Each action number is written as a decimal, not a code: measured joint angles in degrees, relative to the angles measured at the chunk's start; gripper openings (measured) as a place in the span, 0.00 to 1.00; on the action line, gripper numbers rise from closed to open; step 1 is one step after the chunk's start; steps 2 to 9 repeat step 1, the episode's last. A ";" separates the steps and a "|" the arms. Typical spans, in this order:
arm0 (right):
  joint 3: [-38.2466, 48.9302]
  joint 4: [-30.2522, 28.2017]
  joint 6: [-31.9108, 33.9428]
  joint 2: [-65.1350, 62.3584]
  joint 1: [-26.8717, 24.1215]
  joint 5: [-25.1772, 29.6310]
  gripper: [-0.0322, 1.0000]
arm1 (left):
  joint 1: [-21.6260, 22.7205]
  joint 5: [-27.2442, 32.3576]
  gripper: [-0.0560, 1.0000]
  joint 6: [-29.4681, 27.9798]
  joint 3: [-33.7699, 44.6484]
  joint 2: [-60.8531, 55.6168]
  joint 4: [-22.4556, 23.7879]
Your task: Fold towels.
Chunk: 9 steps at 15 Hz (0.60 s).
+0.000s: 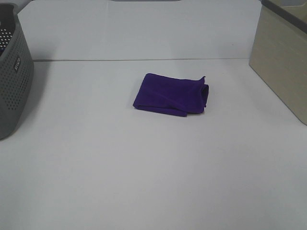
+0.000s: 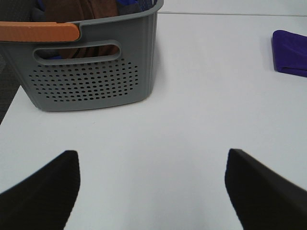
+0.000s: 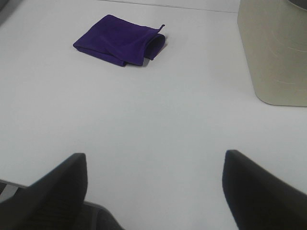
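This looks like a robot test bench in a lab, set up for a laundry chore. The table (image 1: pixel 144 167) is bare plain white, backed by a plain white panel (image 1: pixel 144 28). A grey perforated laundry basket (image 2: pixel 91 76) with an orange handle (image 2: pixel 38 31) holds cloths, and a beige bin (image 1: pixel 283 62) stands at the other side.

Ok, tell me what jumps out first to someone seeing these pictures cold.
The purple towel, folded into a compact bundle, lies alone mid-table. A grey perforated basket with an orange handle holds more cloth at the left edge; a beige bin stands at the right. Both grippers are open, away from the towel.
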 joint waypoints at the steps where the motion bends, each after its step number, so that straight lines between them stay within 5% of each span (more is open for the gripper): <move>1: 0.00 0.00 0.00 0.00 0.00 0.00 0.77 | 0.00 0.00 0.77 0.00 0.00 0.00 0.00; 9: 0.00 0.00 0.00 0.00 0.00 0.00 0.77 | 0.00 0.00 0.77 0.00 0.00 0.00 0.00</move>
